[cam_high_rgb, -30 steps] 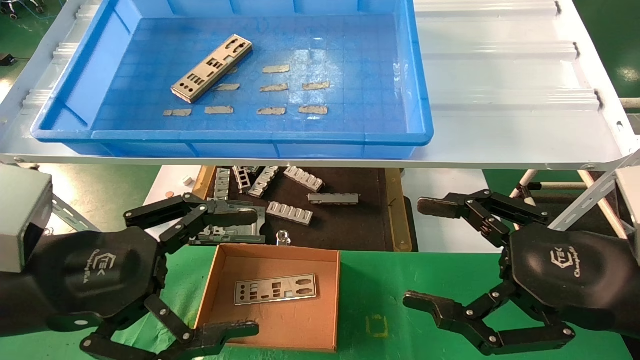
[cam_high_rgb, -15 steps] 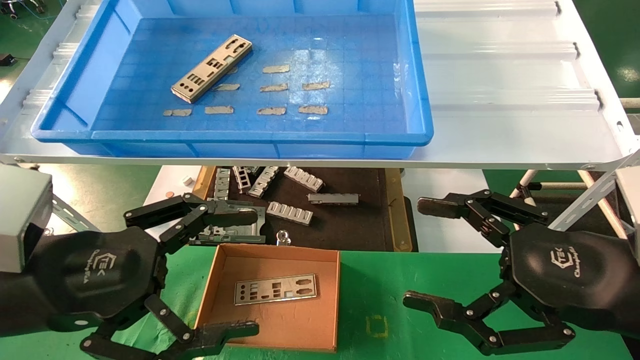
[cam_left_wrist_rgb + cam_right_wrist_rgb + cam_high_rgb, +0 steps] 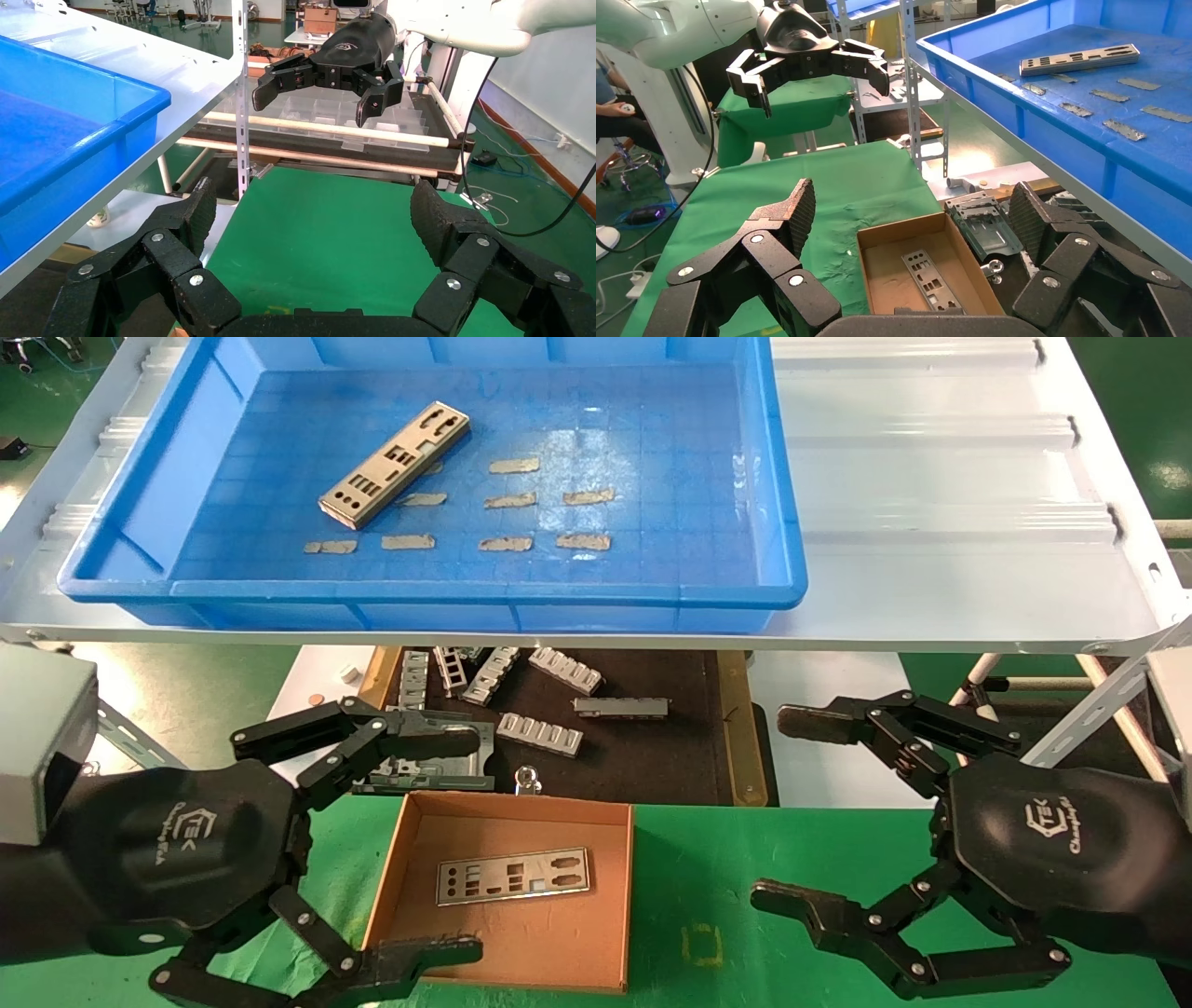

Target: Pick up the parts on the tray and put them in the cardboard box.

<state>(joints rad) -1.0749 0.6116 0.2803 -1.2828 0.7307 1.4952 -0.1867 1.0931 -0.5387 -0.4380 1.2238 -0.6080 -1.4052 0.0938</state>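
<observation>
One silver part (image 3: 395,465) lies slanted in the blue tray (image 3: 782,523) on the raised shelf; it also shows in the right wrist view (image 3: 1079,59). Another part (image 3: 514,876) lies flat in the cardboard box (image 3: 400,859) on the green table, seen too in the right wrist view (image 3: 926,279). My left gripper (image 3: 447,845) is open and empty, held low beside the box's left side. My right gripper (image 3: 801,812) is open and empty, to the right of the box above the green table.
Small ragged grey patches (image 3: 507,501) dot the tray floor. Ribbed grey brackets (image 3: 540,733) lie on a dark brown-edged mat (image 3: 652,747) under the shelf. A grey metal frame (image 3: 438,770) lies behind the box. The white shelf (image 3: 931,523) overhangs the mat.
</observation>
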